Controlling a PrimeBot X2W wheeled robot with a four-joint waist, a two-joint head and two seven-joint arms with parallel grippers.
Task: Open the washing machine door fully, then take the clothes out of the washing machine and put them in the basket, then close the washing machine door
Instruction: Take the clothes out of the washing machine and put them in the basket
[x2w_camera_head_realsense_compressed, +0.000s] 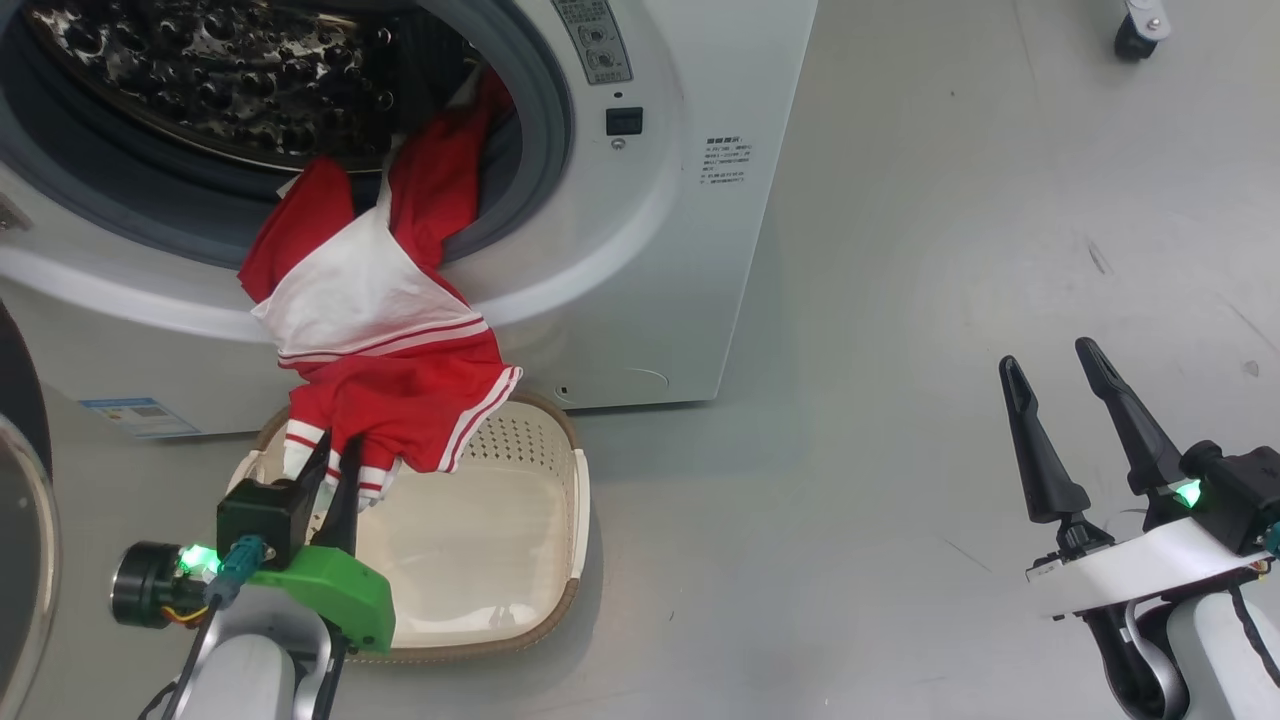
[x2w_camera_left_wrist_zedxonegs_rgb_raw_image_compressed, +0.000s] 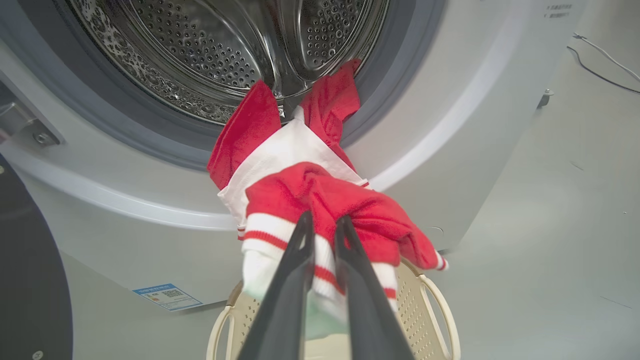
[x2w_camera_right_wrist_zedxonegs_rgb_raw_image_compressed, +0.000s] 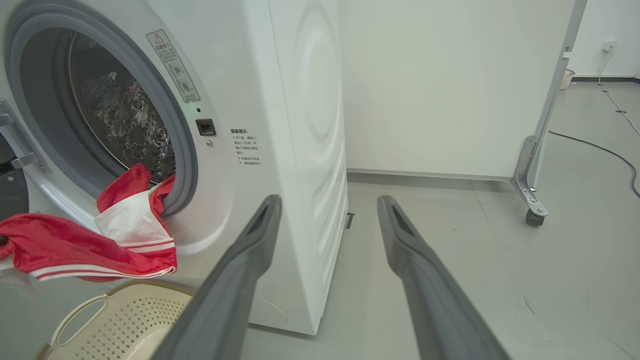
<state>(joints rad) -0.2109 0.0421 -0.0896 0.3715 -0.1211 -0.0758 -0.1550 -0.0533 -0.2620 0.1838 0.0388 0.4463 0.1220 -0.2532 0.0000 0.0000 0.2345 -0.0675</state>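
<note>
Red clothes with white trim (x2w_camera_head_realsense_compressed: 385, 330) hang out of the washing machine (x2w_camera_head_realsense_compressed: 660, 250) drum, draped over the grey gasket and stretched down toward the cream basket (x2w_camera_head_realsense_compressed: 480, 540) on the floor. My left gripper (x2w_camera_head_realsense_compressed: 335, 465) is shut on the striped hem of the clothes (x2w_camera_left_wrist_zedxonegs_rgb_raw_image_compressed: 320, 200), above the basket's near-left part (x2w_camera_left_wrist_zedxonegs_rgb_raw_image_compressed: 430, 305). The washing machine door (x2w_camera_head_realsense_compressed: 20, 520) stands swung open at the far left edge. At the lower right, over bare floor, my right gripper (x2w_camera_head_realsense_compressed: 1050, 365) is open and holds nothing. Clothes (x2w_camera_right_wrist_zedxonegs_rgb_raw_image_compressed: 85, 245) and basket (x2w_camera_right_wrist_zedxonegs_rgb_raw_image_compressed: 125, 320) also show in the right wrist view.
The steel drum (x2w_camera_left_wrist_zedxonegs_rgb_raw_image_compressed: 225, 55) gapes behind the garment. A blue energy label (x2w_camera_head_realsense_compressed: 135, 415) marks the washer's lower corner. A white partition on castors (x2w_camera_right_wrist_zedxonegs_rgb_raw_image_compressed: 532, 200) stands to the right of the washer, with a cable (x2w_camera_right_wrist_zedxonegs_rgb_raw_image_compressed: 600, 150) lying on the grey floor.
</note>
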